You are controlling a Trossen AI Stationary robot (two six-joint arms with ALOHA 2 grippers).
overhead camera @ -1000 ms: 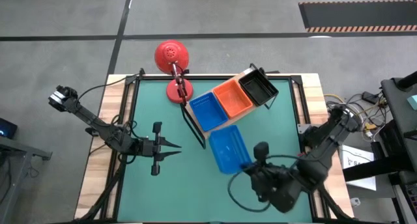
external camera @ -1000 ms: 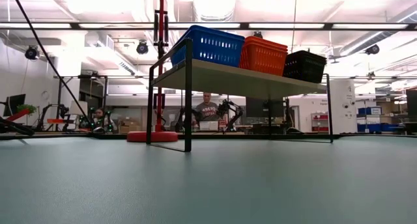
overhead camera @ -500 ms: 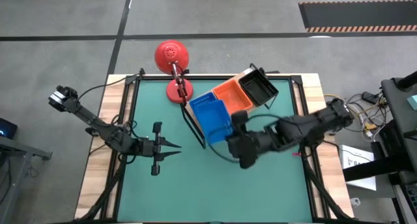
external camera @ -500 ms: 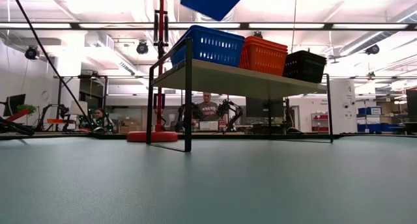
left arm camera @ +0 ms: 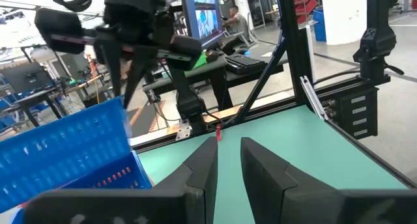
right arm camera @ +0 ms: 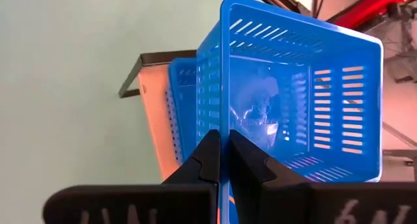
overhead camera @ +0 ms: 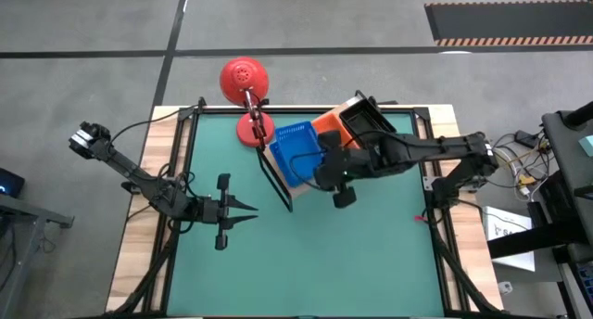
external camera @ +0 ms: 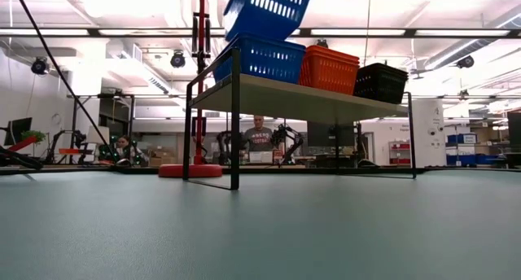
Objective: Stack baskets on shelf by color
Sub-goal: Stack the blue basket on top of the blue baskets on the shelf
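Within the last second the right arm has swung from the bench's lower right up to the shelf (overhead camera: 345, 110) at upper centre, so the blue basket (overhead camera: 298, 143), its wall clenched between the right jaws (right arm camera: 224, 160), now hangs tilted above the blue basket stack (external camera: 262, 59), nearly ready for stacking, while the left jaws (overhead camera: 248, 213), slightly apart and empty, wait at lower left.

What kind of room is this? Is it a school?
Probably a robot lab or workshop, not a school. Behind the green table stand other robot arms and benches with computer screens, and a person sits working there.
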